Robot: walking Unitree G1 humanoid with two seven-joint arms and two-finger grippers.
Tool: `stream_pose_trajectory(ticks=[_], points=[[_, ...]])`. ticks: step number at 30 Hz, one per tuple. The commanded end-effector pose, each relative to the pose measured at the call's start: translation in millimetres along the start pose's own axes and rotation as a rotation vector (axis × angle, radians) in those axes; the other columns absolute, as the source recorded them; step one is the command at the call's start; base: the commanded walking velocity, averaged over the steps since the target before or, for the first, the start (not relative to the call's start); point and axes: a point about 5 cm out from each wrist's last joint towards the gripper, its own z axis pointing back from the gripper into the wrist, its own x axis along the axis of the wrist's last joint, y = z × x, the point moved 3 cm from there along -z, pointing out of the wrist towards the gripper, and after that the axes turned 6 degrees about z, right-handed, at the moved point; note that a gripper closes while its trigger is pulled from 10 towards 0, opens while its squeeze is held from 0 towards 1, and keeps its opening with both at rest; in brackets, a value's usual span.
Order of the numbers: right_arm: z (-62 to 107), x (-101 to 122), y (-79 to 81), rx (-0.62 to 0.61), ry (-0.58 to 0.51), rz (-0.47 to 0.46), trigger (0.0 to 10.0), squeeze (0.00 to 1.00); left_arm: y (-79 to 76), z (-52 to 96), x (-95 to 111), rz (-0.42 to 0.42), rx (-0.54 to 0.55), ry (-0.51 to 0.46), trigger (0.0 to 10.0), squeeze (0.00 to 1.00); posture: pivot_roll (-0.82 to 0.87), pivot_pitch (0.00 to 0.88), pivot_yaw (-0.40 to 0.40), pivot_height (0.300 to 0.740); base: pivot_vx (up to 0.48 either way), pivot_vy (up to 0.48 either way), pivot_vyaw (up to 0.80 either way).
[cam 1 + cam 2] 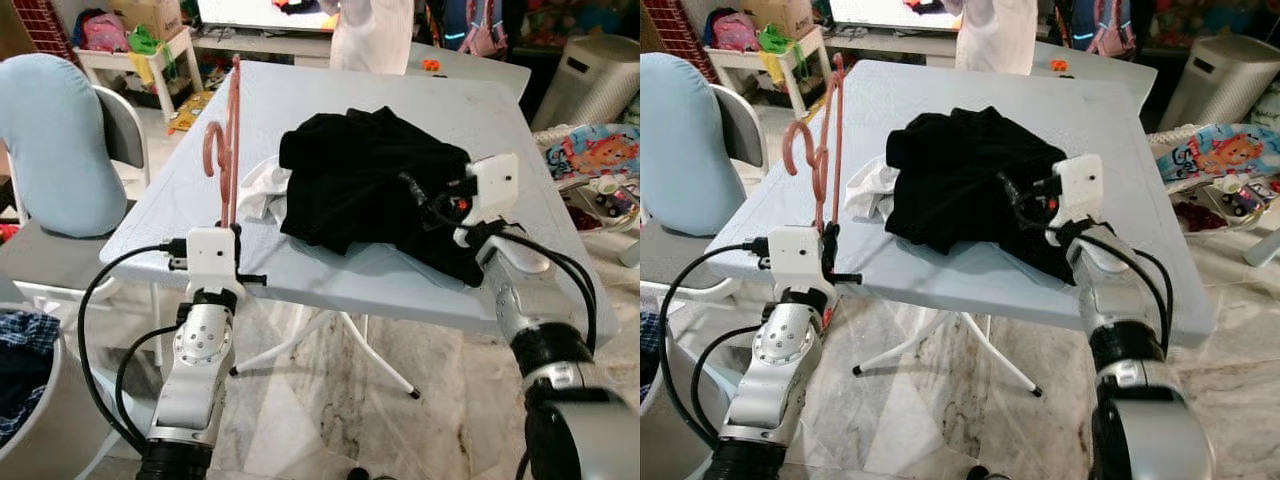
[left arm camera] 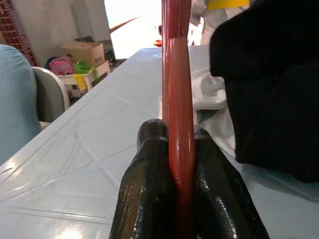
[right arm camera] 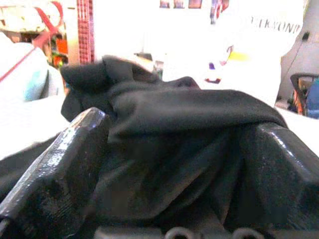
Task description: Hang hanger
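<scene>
Left gripper [image 2: 182, 149] pinches the hanger [image 1: 231, 140] upright at the table's [image 1: 420, 290] 9 o'clock edge; right gripper [image 3: 174, 149], spread, straddles the black shirt [image 1: 370, 180]. Looks mid-step; next, probably feeding the hanger inside.

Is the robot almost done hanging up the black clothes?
Not nearly. Done: the left gripper has picked up the pink hanger and holds it upright at the table's edge. In hand: the right gripper has its fingers around a fold of the black garment, which lies bunched on the table. Left: putting the garment on the hanger and hanging it.
</scene>
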Motion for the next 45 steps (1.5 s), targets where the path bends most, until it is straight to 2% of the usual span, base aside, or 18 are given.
stream_pose_trajectory(ticks=[1,9,13,15,21,27,29,31,32,36,39,42,44,45], points=[[-7.6,20,0.7,0.01,-0.061,0.025,10.0,0.0,-6.1,-3.5,1,-0.011,-0.019,-0.008,10.0,0.0,0.01,0.068,0.024,0.74,0.0,0.0,0.0],[-18.5,38,0.3,0.014,-0.072,0.013,10.0,0.0,-11.0,-7.2,4,-0.012,-0.047,-0.009,10.0,0.0,0.01,0.062,0.038,0.74,0.0,0.0,0.0],[-14.6,30,9.5,0.041,-0.037,0.021,10.0,0.0,-10.3,-4.3,-1,-0.016,-0.037,0.007,10.0,0.0,0.01,0.062,0.024,0.74,0.0,0.0,0.0],[-5.9,21,19.3,0.064,-0.026,0.045,10.0,0.0,-11.5,-1.7,-3,0.009,-0.032,0.018,10.0,0.0,0.01,0.067,0.014,0.74,0.0,0.0,0.0],[17.7,2,19.4,-0.04,0.021,-0.01,10.0,0.0,-14.1,5.9,-2,0.019,-0.032,0.019,10.0,0.0,0.02,0.094,-0.01,0.74,0.0,0.0,0.0],[49.0,-11,21.4,-0.059,0.104,0.04,10.0,0.0,-11.7,14.9,-8,0.007,-0.034,0.042,10.0,0.0,0.0,0.125,-0.008,0.74,0.0,0.0,0.0],[53.2,-16,24.3,-0.025,0.143,0.01,10.0,0.0,-12.4,15.6,-8,0.002,-0.041,0.045,10.0,0.0,0.0,0.133,-0.005,0.74,0.0,0.0,0.0],[65.9,-18,35.6,0.147,0.201,0.037,10.0,0.0,-16.7,15.5,-9,-0.007,-0.067,0.051,10.0,0.0,-0.01,0.141,-0.003,0.74,0.0,0.0,0.0],[65.9,-18,35.6,0.147,0.201,0.037,10.0,0.0,-16.7,15.5,-9,-0.007,-0.067,0.051,10.0,0.0,-0.01,0.141,-0.003,0.74,0.0,0.0,0.0],[63.1,-2,1.9,-0.028,0.148,0.085,10.0,0.0,-18.0,12.7,-5,-0.004,-0.071,0.038,10.0,0.0,-0.03,0.152,-0.012,0.74,0.0,0.0,0.0],[61.6,4,-13.6,-0.171,0.128,0.087,10.0,0.0,-18.8,13.2,-3,-0.003,-0.073,0.036,10.0,0.0,-0.03,0.156,-0.017,0.74,0.0,0.0,0.0],[60.1,3,-10.7,-0.243,0.123,0.046,10.0,0.0,-21.4,16.3,-6,-0.002,-0.075,0.05,10.0,0.0,-0.02,0.159,-0.022,0.74,0.0,0.0,0.0],[58.6,-4,5.8,-0.243,0.141,0.014,10.0,0.0,-24.5,19.1,-7,-0.016,-0.084,0.054,10.0,0.0,-0.01,0.163,-0.023,0.74,0.0,0.0,0.0],[58.6,-4,5.8,-0.243,0.141,0.014,10.0,0.0,-24.5,19.1,-7,-0.016,-0.084,0.054,10.0,0.0,-0.01,0.163,-0.023,0.74,0.0,0.0,0.0]])
